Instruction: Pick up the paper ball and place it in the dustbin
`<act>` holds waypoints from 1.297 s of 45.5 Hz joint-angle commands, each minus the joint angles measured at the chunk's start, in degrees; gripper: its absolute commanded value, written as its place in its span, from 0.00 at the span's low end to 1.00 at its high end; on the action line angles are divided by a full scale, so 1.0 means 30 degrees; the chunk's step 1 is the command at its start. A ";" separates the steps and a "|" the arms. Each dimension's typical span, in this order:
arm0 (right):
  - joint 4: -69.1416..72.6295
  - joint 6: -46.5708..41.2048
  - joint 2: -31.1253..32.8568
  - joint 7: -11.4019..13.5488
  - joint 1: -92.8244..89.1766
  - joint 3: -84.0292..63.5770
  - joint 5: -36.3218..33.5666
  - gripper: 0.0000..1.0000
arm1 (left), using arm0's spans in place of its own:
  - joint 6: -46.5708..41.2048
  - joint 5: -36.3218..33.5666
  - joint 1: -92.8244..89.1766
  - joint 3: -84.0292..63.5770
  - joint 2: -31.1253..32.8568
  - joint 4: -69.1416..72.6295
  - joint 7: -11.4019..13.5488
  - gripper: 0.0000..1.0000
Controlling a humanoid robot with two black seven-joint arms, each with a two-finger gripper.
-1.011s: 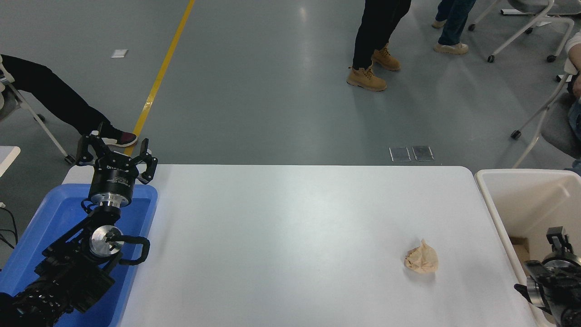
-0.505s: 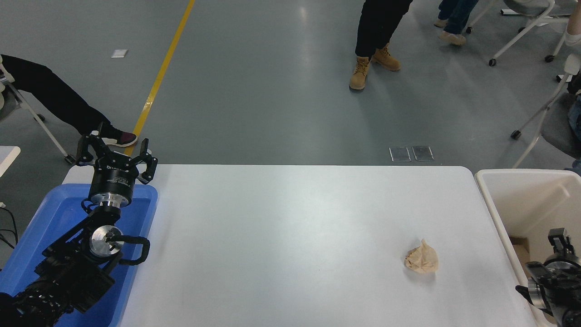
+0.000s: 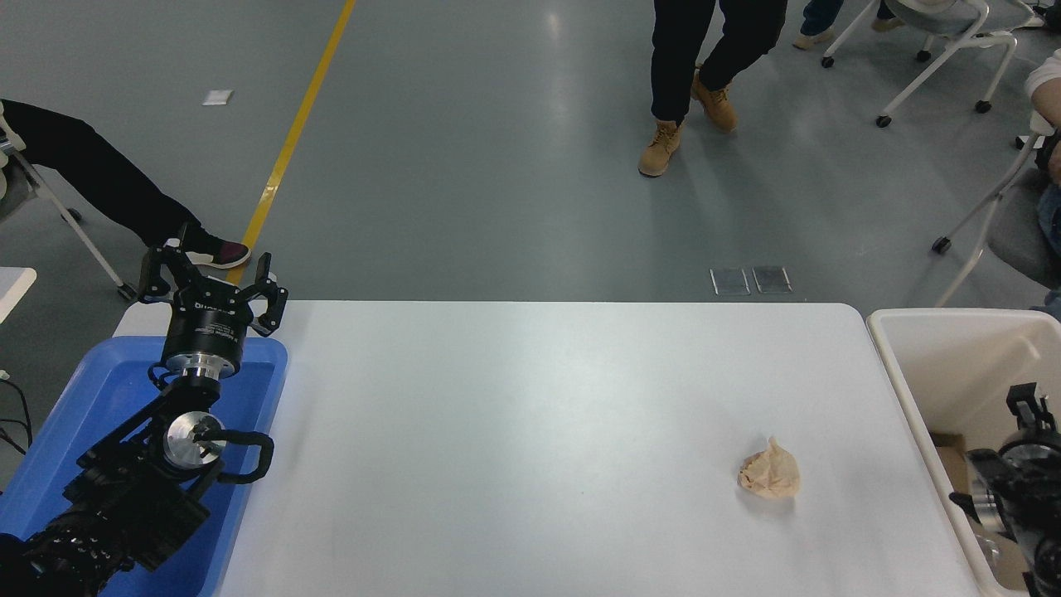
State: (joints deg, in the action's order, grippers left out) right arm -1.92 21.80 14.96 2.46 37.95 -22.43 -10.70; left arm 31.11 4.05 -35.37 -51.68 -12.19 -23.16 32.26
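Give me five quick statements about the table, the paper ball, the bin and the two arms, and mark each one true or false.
1. The paper ball lies on the white table. True.
2. The paper ball is inside the dustbin. False: it sits on the table, left of the bin.
3. The left gripper is open over the far end of the blue tray. True.
4. The right gripper is holding the paper ball. False: it is at the picture's right edge over the bin, apart from the ball.
5. A red cup stands beside the ball. False: nothing stands next to it.
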 commanded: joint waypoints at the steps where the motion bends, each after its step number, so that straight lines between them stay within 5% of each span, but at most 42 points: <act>1: 0.0228 -0.0148 -0.0153 0.0000 0.2521 -0.3740 0.0050 1.00 | 0.0000 -0.0001 -0.0017 0.0001 0.0019 -0.0013 -0.0001 0.99; 10: 0.3535 -0.0207 -0.0593 0.0000 0.5773 -0.5966 0.0692 1.00 | 0.0000 -0.0001 -0.0017 0.0001 -0.0010 -0.0013 -0.0001 0.99; 33: 1.0420 -0.2401 -0.2117 0.0000 0.9964 -1.0480 0.7167 1.00 | 0.0000 -0.0001 -0.0017 0.0001 0.0019 0.0016 -0.0001 0.99; 59: 2.1963 -1.1131 0.2394 0.0000 1.5823 -1.2474 0.9688 1.00 | 0.0000 -0.0001 -0.0016 0.0001 -0.0010 -0.0013 -0.0001 0.99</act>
State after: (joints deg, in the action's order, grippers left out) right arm 51.74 0.30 17.07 2.44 79.09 -58.43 15.73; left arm 31.11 4.04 -35.42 -51.68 -12.19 -23.16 32.26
